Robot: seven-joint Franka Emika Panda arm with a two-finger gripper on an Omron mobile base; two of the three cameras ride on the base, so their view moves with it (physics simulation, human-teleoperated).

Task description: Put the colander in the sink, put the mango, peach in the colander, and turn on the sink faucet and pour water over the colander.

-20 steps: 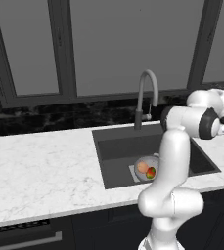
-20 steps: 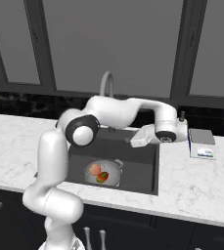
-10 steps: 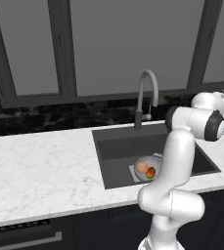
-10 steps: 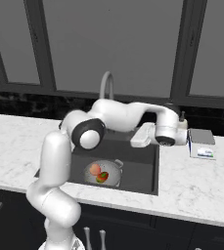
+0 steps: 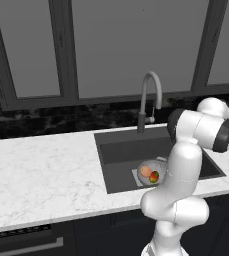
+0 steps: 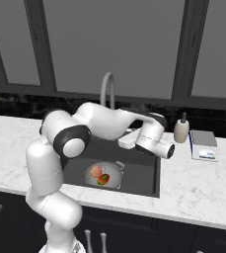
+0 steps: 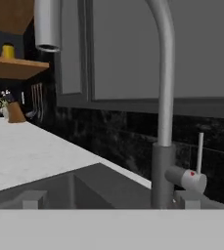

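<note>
Fingers (image 7: pixel 111 200) spread wide, level with sink faucet (image 7: pixel 163 122) base

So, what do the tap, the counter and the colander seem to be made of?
Tap: probably brushed metal, an even grey with a soft sheen. Counter: looks like polished marble or similar stone, white with faint grey veins. Colander: likely metal, pale grey; its holes are too small to make out here.

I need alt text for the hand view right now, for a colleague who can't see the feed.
Close view from the hand camera of the sink faucet: its grey gooseneck rises and arches over, the spout mouth hanging at upper left, with the small side lever low on the right. No water runs from the spout. Below lie the dark sink and white marble counter.
</note>
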